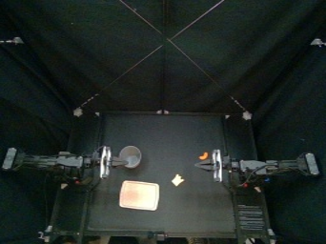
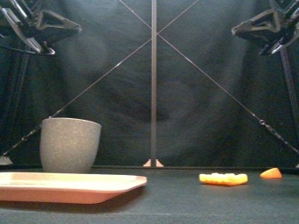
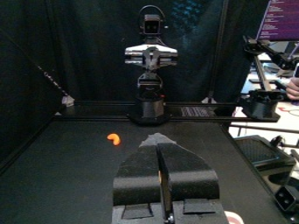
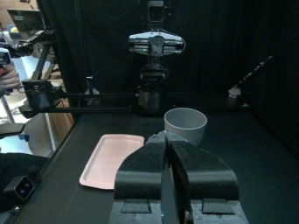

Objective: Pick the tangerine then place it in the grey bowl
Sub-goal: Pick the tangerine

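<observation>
So, top view first: the left gripper (image 1: 112, 160) sits at the left side of the table (image 1: 166, 133) and the right gripper (image 1: 209, 166) at the right side, both pointing in toward the middle. The grey speckled cup (image 1: 130, 154) stands just beside the left gripper's tips, and the pink tray (image 1: 139, 195) lies in front of it, nearer the front edge. The tangerine segment (image 1: 201, 155), a small orange crescent, lies on the bare table close to the right gripper's tips, a bit toward the back and well apart from the cup. A yellow-orange toy (image 1: 178, 180) lies between the tray and the right gripper.

Front view: the cup stands upright on the left with the tray flat in front of it. The tangerine segment is at the far right, and the yellow-orange toy is near it toward the middle, not touching. The left arm (image 2: 26, 26) and right arm (image 2: 267, 22) only show up in the upper corners, but you can see their jaws here.

Left wrist view: the jaws are clenched against each other with just a thin seam between them. The tangerine segment lies on the table beyond them, off to one side.

Right wrist view: same deal, the jaws are pressed together on themselves. The cup and tray sit side by side on the table beyond them.
</observation>
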Action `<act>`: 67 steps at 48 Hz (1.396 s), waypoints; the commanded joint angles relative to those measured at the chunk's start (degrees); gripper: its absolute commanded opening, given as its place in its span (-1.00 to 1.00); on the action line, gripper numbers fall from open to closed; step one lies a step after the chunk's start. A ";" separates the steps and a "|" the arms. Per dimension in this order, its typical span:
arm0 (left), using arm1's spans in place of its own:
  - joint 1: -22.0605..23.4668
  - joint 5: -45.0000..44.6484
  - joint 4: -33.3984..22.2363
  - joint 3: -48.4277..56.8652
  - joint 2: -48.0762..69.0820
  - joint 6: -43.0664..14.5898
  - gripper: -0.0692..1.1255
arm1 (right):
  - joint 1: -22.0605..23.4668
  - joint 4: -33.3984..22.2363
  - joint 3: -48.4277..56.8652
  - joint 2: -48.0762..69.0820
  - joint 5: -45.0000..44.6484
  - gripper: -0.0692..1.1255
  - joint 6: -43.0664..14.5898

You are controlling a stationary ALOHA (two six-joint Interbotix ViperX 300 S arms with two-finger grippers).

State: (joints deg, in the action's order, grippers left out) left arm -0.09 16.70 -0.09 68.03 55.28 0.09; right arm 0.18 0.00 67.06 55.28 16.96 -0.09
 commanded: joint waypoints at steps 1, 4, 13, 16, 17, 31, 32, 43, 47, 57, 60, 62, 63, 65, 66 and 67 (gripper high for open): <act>-0.44 -3.60 0.00 -2.72 -0.62 -0.18 -0.65 | 0.00 0.70 -0.26 -1.76 0.09 -0.83 -0.53; -1.05 -6.06 -0.09 -3.52 -0.62 -0.09 -0.65 | 0.70 2.64 -0.62 -3.78 0.09 -0.84 -1.41; -3.08 -9.76 -0.26 -4.92 -0.70 -0.09 -0.65 | 5.71 11.34 -2.64 -10.63 0.09 -0.83 -2.81; -3.60 -9.76 -0.26 -4.92 -0.70 -0.09 -0.65 | 7.82 15.29 -3.16 -12.30 -0.35 -0.83 -2.81; -3.78 -9.76 -0.26 -4.92 -0.70 -0.09 -0.65 | 8.53 16.88 -3.16 -12.74 -0.62 -0.82 -2.90; -4.31 -9.76 -0.26 -3.60 -0.70 -0.26 -0.65 | 20.04 36.65 -0.97 -13.18 -14.41 0.16 -2.81; -4.39 -9.76 -0.18 -3.43 -0.70 -0.35 -0.65 | 20.57 37.35 -0.70 -12.92 -15.21 0.27 -2.81; -4.92 -9.67 -0.26 -2.99 -0.62 -0.26 -0.65 | 27.07 46.32 2.11 -9.32 -27.51 0.71 -3.08; -5.01 -9.32 -0.26 -2.90 -0.70 -0.26 -0.65 | 29.79 50.01 3.52 -8.61 -34.10 0.69 -2.99; -5.01 -7.29 -0.26 -2.81 -0.70 -0.26 -0.65 | 40.96 51.86 5.98 -8.35 -49.31 0.68 -3.16; -5.01 -7.03 -0.26 -2.90 -0.70 -0.26 -0.65 | 45.09 48.78 6.33 -8.09 -51.86 0.68 -4.13; -5.01 -7.03 -0.26 -2.81 -0.62 -0.26 -0.65 | 47.46 46.05 6.50 -7.65 -52.56 0.68 -5.27; -5.01 -7.03 -0.18 -2.81 -0.62 -0.26 -0.65 | 48.69 44.74 6.59 -7.38 -52.73 0.68 -6.15; -5.01 -7.03 -0.18 -2.81 -0.70 -0.26 -0.65 | 51.42 41.04 6.59 -6.77 -52.91 0.68 -9.32; -5.01 -7.03 -0.18 -2.81 -0.62 -0.26 -0.65 | 52.29 39.29 6.50 -6.42 -52.91 0.68 -10.63; -5.01 -7.03 -0.26 -2.81 -0.70 -0.26 -0.65 | 53.09 37.44 6.42 -6.06 -53.09 0.68 -12.22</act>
State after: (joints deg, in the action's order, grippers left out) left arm -4.92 9.14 -0.35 65.92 54.84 -0.18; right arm 49.83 42.54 74.18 48.69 -35.77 -9.23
